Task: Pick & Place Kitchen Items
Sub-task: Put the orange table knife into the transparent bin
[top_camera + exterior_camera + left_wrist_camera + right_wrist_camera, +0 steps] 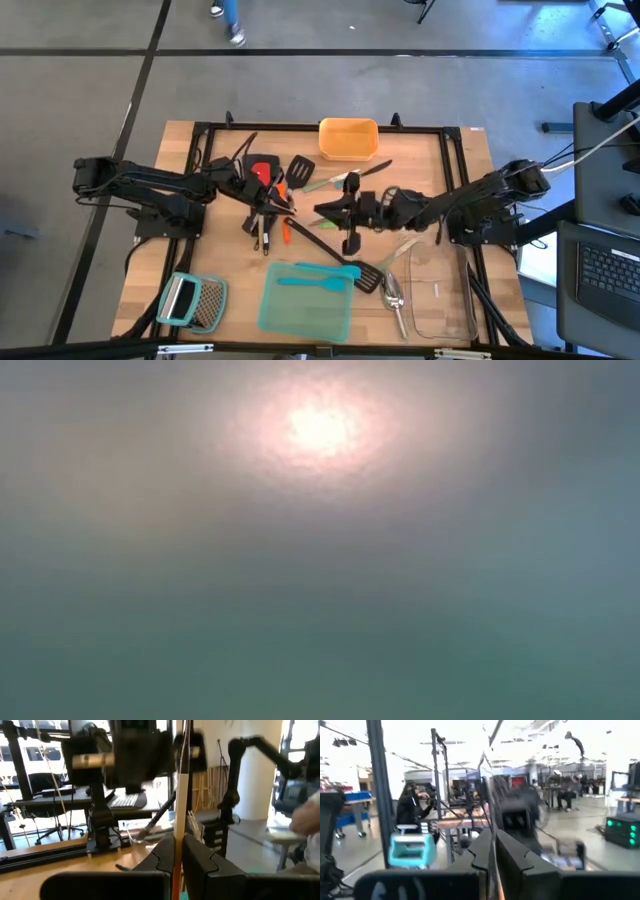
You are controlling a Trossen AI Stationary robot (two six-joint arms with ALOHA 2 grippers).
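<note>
Two end effectors meet near the middle of the wooden table [160, 262], so look at each in turn. Your left end effector [272, 203] has its dark fingers pressed together on a slim handle [180, 810], orange down by the pads and paler, wood-toned, higher up, standing upright between them. Your right end effector [325, 212] faces it from the other side, its fingers nearly touching with a thin dark rod [487, 795] rising from the narrow gap; you cannot tell from its wrist view which utensil that rod belongs to. Around the left end effector the loose kitchen items lie in a tangle: a red turner [262, 170] with a flat glossy blade, a black turner [301, 170] just beside it, and a pale green knife [322, 184] angled toward the back of the table. A long black slotted turner [367, 278] lies diagonally, its head toward the front edge, near a pair of shiny silver spoons [394, 296]. A teal spatula [315, 281] rests across the translucent teal container [300, 318]. To the right of that sits a clear container [445, 300], and a rounded orange container [348, 138] stands at the back edge. A box-shaped metal grater [192, 300] with a light-blue handle lies at the front left corner. The low view gives you only a bright haze
</note>
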